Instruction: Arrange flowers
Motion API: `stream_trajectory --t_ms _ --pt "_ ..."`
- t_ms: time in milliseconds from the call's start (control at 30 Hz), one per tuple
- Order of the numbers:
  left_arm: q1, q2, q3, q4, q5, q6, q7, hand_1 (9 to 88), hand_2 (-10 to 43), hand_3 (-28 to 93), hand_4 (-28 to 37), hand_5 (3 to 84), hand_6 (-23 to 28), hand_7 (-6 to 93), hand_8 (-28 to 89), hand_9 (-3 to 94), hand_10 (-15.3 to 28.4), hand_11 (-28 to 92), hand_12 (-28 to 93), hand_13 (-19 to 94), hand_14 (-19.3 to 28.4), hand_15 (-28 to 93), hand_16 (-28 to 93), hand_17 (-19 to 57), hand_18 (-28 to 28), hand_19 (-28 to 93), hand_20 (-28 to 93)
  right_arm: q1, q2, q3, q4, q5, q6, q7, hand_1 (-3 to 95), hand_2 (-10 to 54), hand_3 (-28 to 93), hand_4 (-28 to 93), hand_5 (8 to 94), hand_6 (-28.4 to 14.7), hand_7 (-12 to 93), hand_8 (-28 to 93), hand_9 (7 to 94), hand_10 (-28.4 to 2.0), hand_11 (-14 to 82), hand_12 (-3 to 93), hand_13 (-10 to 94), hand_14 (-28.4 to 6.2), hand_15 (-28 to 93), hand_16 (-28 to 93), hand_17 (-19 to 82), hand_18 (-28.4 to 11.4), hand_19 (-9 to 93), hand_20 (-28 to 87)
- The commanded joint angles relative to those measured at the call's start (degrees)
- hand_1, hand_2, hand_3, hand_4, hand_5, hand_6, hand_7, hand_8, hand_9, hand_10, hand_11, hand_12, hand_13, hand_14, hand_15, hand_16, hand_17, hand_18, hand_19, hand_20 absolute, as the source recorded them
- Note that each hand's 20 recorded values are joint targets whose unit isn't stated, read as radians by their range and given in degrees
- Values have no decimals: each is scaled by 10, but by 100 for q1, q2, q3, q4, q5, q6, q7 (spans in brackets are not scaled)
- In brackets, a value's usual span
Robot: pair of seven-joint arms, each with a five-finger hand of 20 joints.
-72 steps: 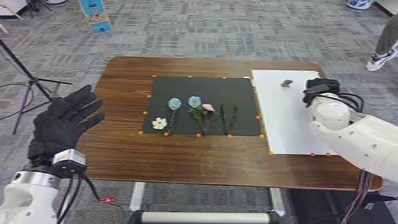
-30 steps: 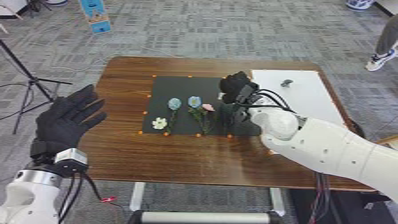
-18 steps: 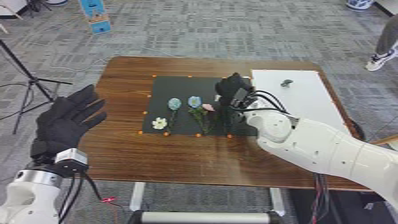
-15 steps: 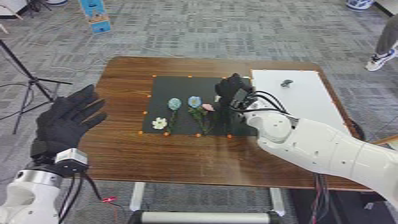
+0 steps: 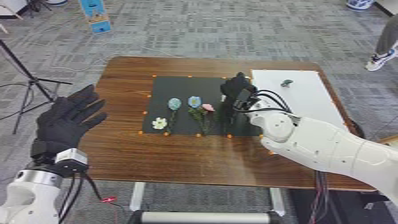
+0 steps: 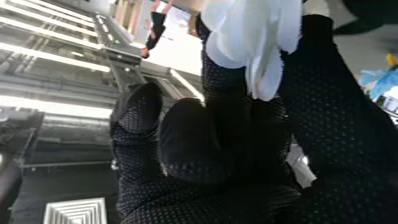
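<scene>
Pinching a white flower [image 6: 253, 37] between thumb and fingers, the right hand [image 5: 236, 87] is leaving its petals free over the black mat [image 5: 173, 86], probably to avoid crushing them.

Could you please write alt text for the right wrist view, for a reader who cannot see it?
The right hand, in a black fabric glove, holds a white flower with long, smooth petals between its thumb and fingers. Beyond are bright white ceiling strip lights and part of a light blue object.
</scene>
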Motion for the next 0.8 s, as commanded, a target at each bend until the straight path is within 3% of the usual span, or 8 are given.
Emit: stream_trajectory --t_ms 33,100,167,233,367,600,733,800 --pt "38 -28 -23 -5 -29 -29 -22 197 -45 723 -283 347 42 199 -93 269 116 209 180 218 134 274 32 -101 221 442 116 -6 202 373 -440 -157 -1100 113 520 -95 712 -282 680 63 389 -56 800 -38 108 415 706 -51 868 365 323 -179 797 526" --pt "34 -28 -21 -6 -28 -17 -22 197 -44 722 -283 347 42 199 -93 269 116 209 181 218 134 275 32 -101 221 442 116 -19 230 418 -506 -102 -1273 124 491 -95 726 -283 642 61 367 -59 757 -44 127 377 684 -54 866 357 308 -180 784 529" --pt "36 -30 -25 -8 -29 -28 -20 197 -45 723 -283 347 42 199 -93 269 116 209 181 218 134 275 32 -101 221 441 116 -70 269 528 -568 -55 -1424 99 460 -95 725 -283 615 61 318 -71 701 -62 210 287 667 -58 862 353 295 -182 773 532" --pt "45 -31 -29 -12 -28 -21 -15 197 -45 723 -283 347 41 200 -93 269 116 209 181 218 134 276 32 -101 221 441 116 -88 286 580 -586 -49 -1434 119 433 -95 732 -283 590 57 289 -156 659 -75 248 214 651 -63 856 349 285 -185 768 535" --pt "56 -38 -32 -21 -25 -16 -2 197 -45 723 -283 346 41 201 -93 269 116 209 181 218 134 276 32 -101 221 441 116 -197 348 850 -673 -2 -1392 180 435 -95 675 -283 562 47 281 -160 633 -76 244 207 639 -69 854 345 275 -190 767 537" --pt "89 -51 -48 -40 -22 -10 8 197 -45 723 -283 347 41 201 -94 270 116 210 181 218 134 276 31 -101 221 441 116 -417 620 1600 -1043 322 -1239 368 312 -95 782 -283 512 19 244 -138 587 -100 214 204 630 -77 855 335 268 -200 773 539" --pt "129 -66 -68 -60 -22 -7 21 197 -45 723 -283 347 41 201 -94 270 116 210 181 218 134 276 32 -101 221 441 116 -549 881 2139 -1393 618 -1415 361 278 -95 790 -283 494 12 230 -130 565 -105 200 205 616 -87 851 331 261 -208 774 541" --pt "99 -64 -52 -46 -26 -10 15 197 -44 723 -283 347 41 202 -94 270 116 210 180 218 134 276 32 -101 221 441 116 -540 982 2227 -1404 537 -1377 686 269 -95 790 -283 481 2 218 -125 542 -111 191 208 599 -92 846 330 254 -212 772 542"
